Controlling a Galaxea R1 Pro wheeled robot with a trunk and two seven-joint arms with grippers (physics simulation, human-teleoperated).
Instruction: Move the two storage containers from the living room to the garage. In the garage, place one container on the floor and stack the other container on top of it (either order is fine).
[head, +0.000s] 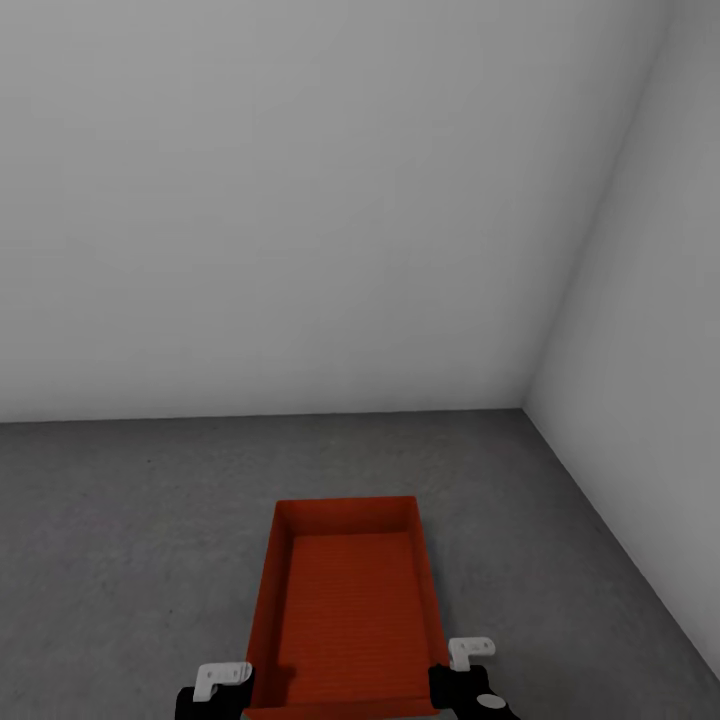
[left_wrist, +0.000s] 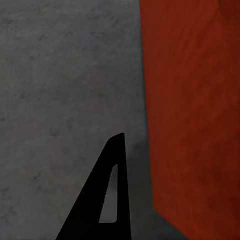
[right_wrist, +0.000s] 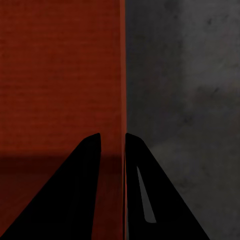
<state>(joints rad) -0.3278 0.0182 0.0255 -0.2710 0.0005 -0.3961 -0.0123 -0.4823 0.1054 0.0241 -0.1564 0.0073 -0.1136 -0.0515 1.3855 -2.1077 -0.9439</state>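
Orange-red bin held low in a grey corner

Orange-red storage container (head: 345, 610) sits between the two arms, in front of the robot, over the rough grey concrete floor (head: 130, 520) near the corner of two pale walls (head: 300, 200). The right gripper (right_wrist: 112, 142) is clamped on the bin's thin right wall, one finger inside and one outside. The left gripper (head: 222, 690) is at the left wall; I cannot tell if it is closed, since one finger (left_wrist: 107, 195) shows beside the wall.

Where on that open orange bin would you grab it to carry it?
On the storage container, pinch the thin upright side walls from above, one pincer per long side. The right pincer already straddles one wall; the walls are straight and narrow enough to clamp.
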